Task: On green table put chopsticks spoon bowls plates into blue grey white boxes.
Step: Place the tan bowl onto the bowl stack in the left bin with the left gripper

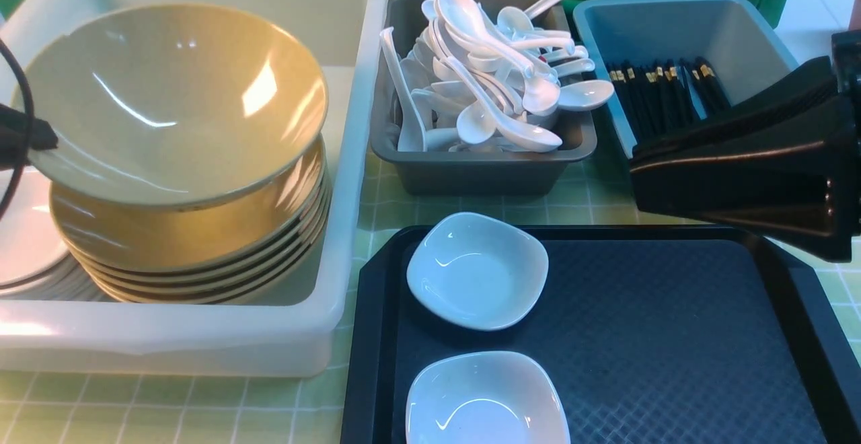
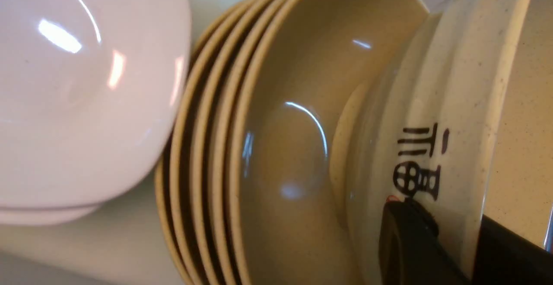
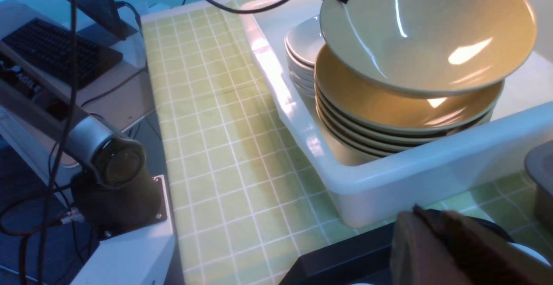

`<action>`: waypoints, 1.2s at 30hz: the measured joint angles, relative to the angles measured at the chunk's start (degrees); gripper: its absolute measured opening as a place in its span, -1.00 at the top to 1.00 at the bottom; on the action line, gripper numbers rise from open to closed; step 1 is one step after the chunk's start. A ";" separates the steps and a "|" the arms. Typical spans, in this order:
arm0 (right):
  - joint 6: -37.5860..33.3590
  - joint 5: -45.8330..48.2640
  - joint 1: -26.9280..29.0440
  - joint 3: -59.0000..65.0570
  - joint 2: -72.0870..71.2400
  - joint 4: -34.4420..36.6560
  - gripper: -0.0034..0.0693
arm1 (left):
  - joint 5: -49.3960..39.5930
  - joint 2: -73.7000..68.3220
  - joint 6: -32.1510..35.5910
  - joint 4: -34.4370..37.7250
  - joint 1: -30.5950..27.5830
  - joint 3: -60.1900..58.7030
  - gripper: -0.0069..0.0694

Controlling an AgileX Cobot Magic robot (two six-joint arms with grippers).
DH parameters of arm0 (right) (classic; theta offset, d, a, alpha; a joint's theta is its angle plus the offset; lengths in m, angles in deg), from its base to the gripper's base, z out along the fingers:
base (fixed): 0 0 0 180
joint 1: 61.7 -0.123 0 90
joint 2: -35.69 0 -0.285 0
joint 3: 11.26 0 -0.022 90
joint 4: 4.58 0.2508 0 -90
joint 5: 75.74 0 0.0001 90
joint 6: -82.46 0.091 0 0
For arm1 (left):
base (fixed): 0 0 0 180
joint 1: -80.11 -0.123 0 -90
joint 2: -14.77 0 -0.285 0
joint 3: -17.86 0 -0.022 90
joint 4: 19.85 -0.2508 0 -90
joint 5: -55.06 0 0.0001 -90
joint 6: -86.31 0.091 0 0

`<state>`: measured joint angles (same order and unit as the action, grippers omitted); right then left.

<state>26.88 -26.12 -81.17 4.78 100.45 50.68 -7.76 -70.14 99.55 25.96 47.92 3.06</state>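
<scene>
Black tray (image 1: 672,309) on green gridded table (image 1: 168,407), keyboard (image 3: 60,52) on side desk (image 3: 129,80)

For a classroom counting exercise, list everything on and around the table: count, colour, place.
White box: one, translucent, on the green table
Tan bowls: a stack in the white box, plus one lifted above it
Grey box: one, behind the tray
Spoons: many, white, heaped in the grey box
Blue box: one, beside the grey box
Chopsticks: many, black with gold bands, in the blue box
Tray: one, black
White dishes: two on the tray; more stacked in the white box
Keyboard: one, black, beyond the table
Left gripper: one, black, gripping the lifted bowl's rim
Right gripper: one, dark, slightly open
</scene>
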 joint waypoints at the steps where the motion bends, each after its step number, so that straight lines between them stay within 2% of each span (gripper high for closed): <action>1: 0.00 0.02 0.00 0.00 0.00 0.00 0.72 | 0.11 -0.42 0.07 0.00 0.00 0.00 0.77; 17: -0.84 0.01 0.00 0.00 0.00 0.02 0.68 | 2.66 -1.66 -0.98 -0.62 0.00 -3.63 0.72; 22: -1.15 0.24 0.00 0.00 0.00 0.02 0.67 | 2.66 -1.66 -2.19 -0.42 0.00 -3.63 0.43; 25: -1.15 0.37 0.00 0.00 0.00 0.02 0.66 | 2.66 -1.66 -2.19 -0.23 0.00 -3.63 0.13; 27: -1.15 0.42 0.00 0.00 0.00 0.02 0.65 | 2.60 -1.66 -2.19 -0.14 0.00 -3.63 0.01; 28: -1.15 0.42 0.00 0.00 0.00 0.02 0.65 | 2.28 -1.61 -2.19 -0.06 0.00 -3.25 -0.15; 29: -1.15 0.42 0.00 0.00 0.00 0.02 0.64 | 2.28 -1.61 -2.19 -0.06 0.00 -3.18 -0.17; 31: -1.15 0.43 0.00 0.00 0.00 -0.27 0.63 | 1.19 -1.61 -2.06 -1.90 0.00 -1.00 -0.42; 32: -1.15 0.43 0.00 0.00 0.00 -0.34 0.63 | 1.19 -1.61 -2.06 -2.18 0.00 -0.75 -0.42; 33: -1.15 0.48 0.00 0.00 0.00 -1.21 0.63 | -0.01 -1.61 -2.12 -4.50 0.00 1.63 -0.53; 36: -1.21 0.54 0.00 0.00 0.00 -3.13 0.63 | -3.21 -1.61 -3.31 -8.34 0.00 7.12 -0.62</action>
<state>25.67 -25.58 -81.17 4.78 100.45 47.54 -10.97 -71.75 96.24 17.62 47.92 10.18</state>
